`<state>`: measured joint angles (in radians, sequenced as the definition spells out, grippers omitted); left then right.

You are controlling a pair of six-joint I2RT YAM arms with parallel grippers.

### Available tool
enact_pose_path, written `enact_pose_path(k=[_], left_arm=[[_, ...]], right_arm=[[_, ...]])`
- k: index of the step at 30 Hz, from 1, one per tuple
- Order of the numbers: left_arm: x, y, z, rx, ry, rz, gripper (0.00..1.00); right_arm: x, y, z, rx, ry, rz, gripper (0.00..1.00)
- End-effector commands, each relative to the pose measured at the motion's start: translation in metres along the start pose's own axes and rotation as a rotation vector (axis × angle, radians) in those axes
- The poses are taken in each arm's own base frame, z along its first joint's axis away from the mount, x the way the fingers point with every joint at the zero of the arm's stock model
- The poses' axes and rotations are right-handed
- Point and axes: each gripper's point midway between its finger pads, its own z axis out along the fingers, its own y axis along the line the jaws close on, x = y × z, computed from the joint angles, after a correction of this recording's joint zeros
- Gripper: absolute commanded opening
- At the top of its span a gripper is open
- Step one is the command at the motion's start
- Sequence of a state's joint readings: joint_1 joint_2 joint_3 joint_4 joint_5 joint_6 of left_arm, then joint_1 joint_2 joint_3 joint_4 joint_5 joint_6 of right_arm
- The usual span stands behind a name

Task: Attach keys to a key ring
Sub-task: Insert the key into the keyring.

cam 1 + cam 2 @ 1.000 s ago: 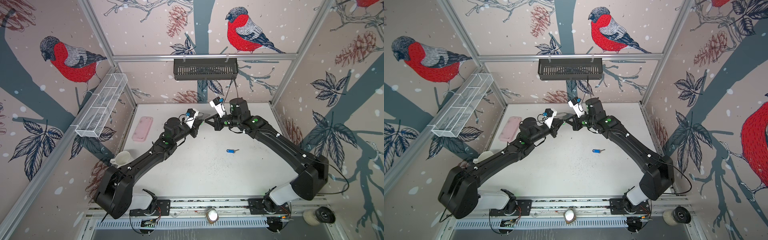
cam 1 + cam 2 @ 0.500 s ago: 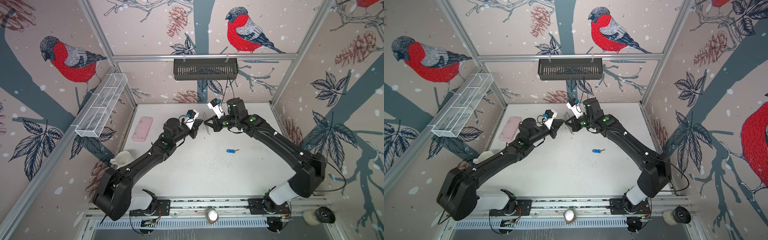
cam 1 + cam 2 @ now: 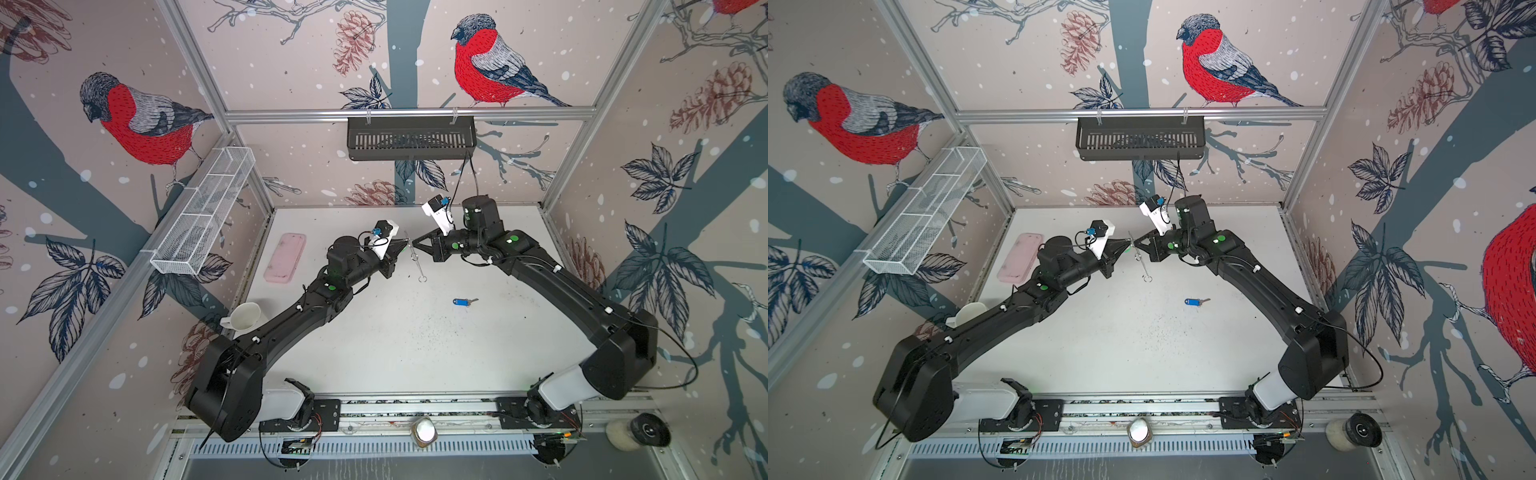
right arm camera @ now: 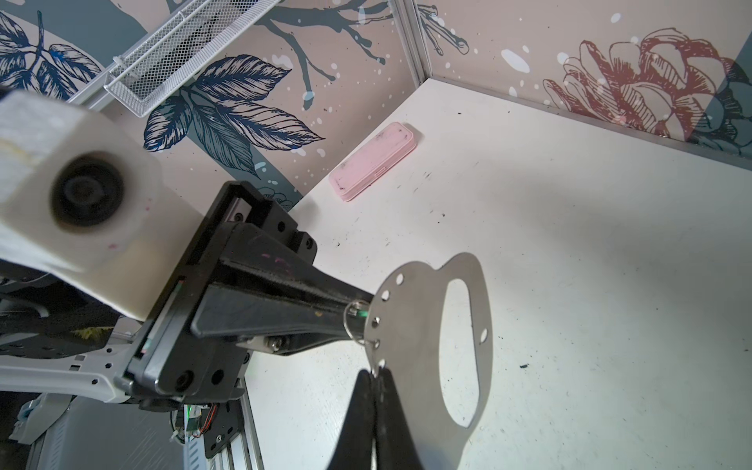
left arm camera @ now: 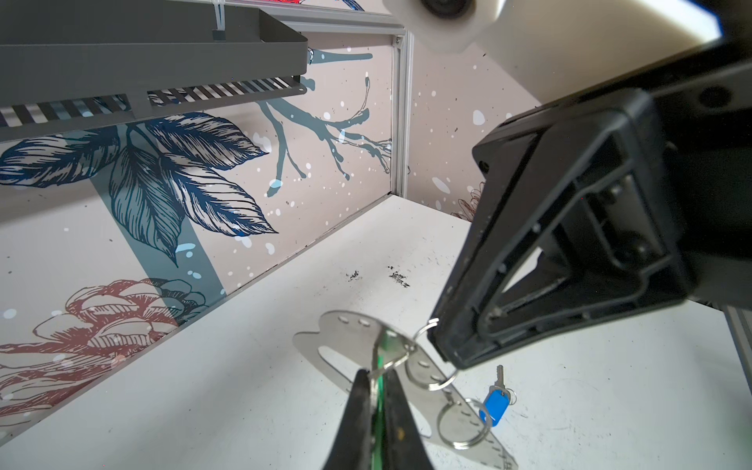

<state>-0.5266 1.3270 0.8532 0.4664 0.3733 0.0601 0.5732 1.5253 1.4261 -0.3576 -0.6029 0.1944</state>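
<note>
Your right gripper (image 4: 376, 374) is clenched on the holed edge of the key ring plate (image 4: 431, 301), holding it up off the table (image 3: 395, 340). In both top views the plate (image 3: 413, 253) (image 3: 1139, 257) shows almost edge-on, hanging between the two arm tips over the back middle of the table.

Your left gripper (image 5: 377, 378) is pinched tight on the green-tagged key (image 5: 386, 354) – you can see the green plastic squeezed between its fingers (image 5: 358, 407) in the left wrist view. The green plastic end of that key reaches the plate's row of small holes, right where the wire rings (image 5: 439, 421) sit. Whether it is actually threaded onto a ring you cannot tell from these views.

From the right wrist view, the left gripper (image 4: 362, 305) comes in from the side and its tip touches the plate's holed edge beside one ring.

The blue-tagged key (image 3: 463, 301) lies flat on the table – well apart from both grippers, nearer the right arm. The pink case (image 3: 286, 257) rests by the left wall, and a white cup (image 3: 245, 316) sits beside the left arm.
</note>
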Motion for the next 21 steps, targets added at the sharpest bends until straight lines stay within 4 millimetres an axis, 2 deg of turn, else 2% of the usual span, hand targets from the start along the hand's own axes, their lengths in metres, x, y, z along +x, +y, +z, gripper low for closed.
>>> enact_pose_path(k=[1, 7, 21], left_arm=[[-0.0149, 0.0078, -0.0021, -0.044, -0.049, 0.026, 0.14], [-0.0129, 0.0091, -0.0030, -0.054, -0.046, 0.015, 0.28], [-0.0111, 0.0109, -0.0073, -0.073, -0.043, 0.004, 0.30]], right_arm=[[-0.0020, 0.0027, -0.0031, -0.012, -0.010, 0.008, 0.00], [-0.0039, 0.0031, -0.0057, -0.023, -0.025, 0.013, 0.00], [-0.0044, -0.0026, -0.0061, -0.037, -0.047, 0.042, 0.00]])
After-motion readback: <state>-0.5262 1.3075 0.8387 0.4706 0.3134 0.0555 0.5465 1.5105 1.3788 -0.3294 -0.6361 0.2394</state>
